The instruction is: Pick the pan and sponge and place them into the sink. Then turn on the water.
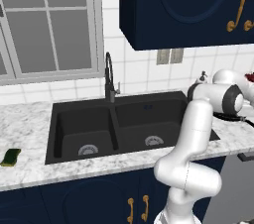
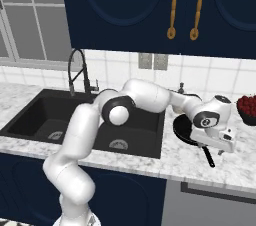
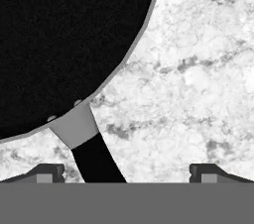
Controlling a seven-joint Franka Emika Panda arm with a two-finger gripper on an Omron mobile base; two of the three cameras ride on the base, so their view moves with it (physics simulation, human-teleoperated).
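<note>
The black pan (image 2: 186,129) rests on the marble counter right of the sink (image 2: 30,120), its handle (image 2: 208,157) pointing toward the counter's front edge. My gripper (image 2: 220,149) hangs open just above that handle. In the hand view the pan (image 3: 59,39) takes up the upper left, and its handle (image 3: 97,160) runs down between my fingertips (image 3: 47,172), closer to the left one; the gripper (image 3: 127,173) touches nothing. The green and yellow sponge (image 1: 10,157) lies on the counter left of the sink (image 1: 74,114). The black faucet (image 1: 109,78) stands behind the sink's divider, with no water running.
A beige soap dispenser (image 2: 181,89) stands at the wall behind the pan. A dark bowl of red fruit (image 2: 247,108) sits at the far right. Navy wall cabinets (image 2: 150,5) hang above the counter, and a window (image 1: 44,25) is at the left.
</note>
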